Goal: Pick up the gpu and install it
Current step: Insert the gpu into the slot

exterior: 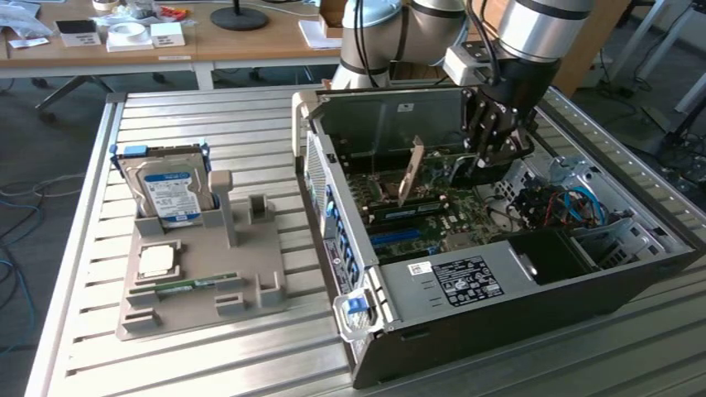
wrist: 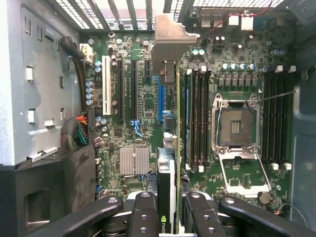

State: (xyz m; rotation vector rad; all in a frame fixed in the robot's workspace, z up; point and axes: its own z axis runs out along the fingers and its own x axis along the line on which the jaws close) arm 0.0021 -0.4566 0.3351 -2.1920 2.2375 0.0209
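The install step is in hand. The gripper (exterior: 482, 165) is down inside the open case (exterior: 530, 331), and in the wrist view its fingers (wrist: 144, 207) are closed on the gpu (wrist: 168, 163), one on each face of the card.

The gpu stands on edge over the board (wrist: 148, 103). It runs lengthwise between the expansion slots and the memory slots (wrist: 197, 113), just beside the blue slot (wrist: 160, 101). Its silver bracket (wrist: 173, 34) reaches toward the rear wall of the case. In the exterior view the gpu (exterior: 411, 169) shows as an upright tan strip above the board, towards that view's left of the gripper.

The card is seen edge-on from above, so I cannot tell whether its lower edge is already in a slot or only hovers above one; it looks unseated.

Seating it calls for three things:
- The card's connector edge must sit exactly over the slot.
- The bracket must line up with the rear opening.
- The push must go straight down, with no tilt, or the card may bind or scrape nearby parts.
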